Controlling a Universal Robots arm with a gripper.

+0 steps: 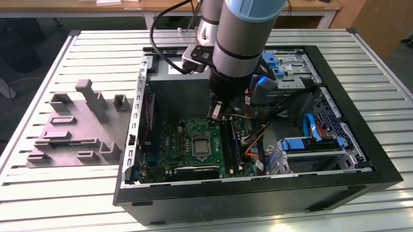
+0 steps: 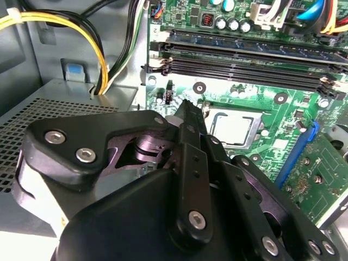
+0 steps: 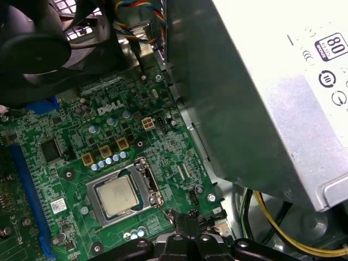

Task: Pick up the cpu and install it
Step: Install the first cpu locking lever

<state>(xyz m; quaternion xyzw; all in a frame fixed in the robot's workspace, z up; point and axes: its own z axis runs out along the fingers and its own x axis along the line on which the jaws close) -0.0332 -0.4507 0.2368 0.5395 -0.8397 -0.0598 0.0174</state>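
The cpu [image 1: 201, 146] lies flat in its socket on the green motherboard [image 1: 174, 140], its pale metal top facing up. It also shows in both wrist views, cpu [image 2: 232, 126] and cpu [image 3: 118, 196], inside the open silver socket frame [image 3: 145, 174]. My gripper [image 1: 216, 112] hangs inside the open computer case, above the board and a little off the socket toward the power supply. Its black fingers [image 2: 185, 117] stand together with nothing between them, and the gripper [image 3: 187, 218] is apart from the cpu.
A grey moulded tray [image 1: 77, 125] with upright posts sits outside the case on the exterior view's left. The power supply [image 3: 261, 98], yellow and black cables [image 2: 98, 54], memory slots [image 2: 244, 62] and blue drive bays [image 1: 310, 145] crowd the case walls [image 1: 361, 140].
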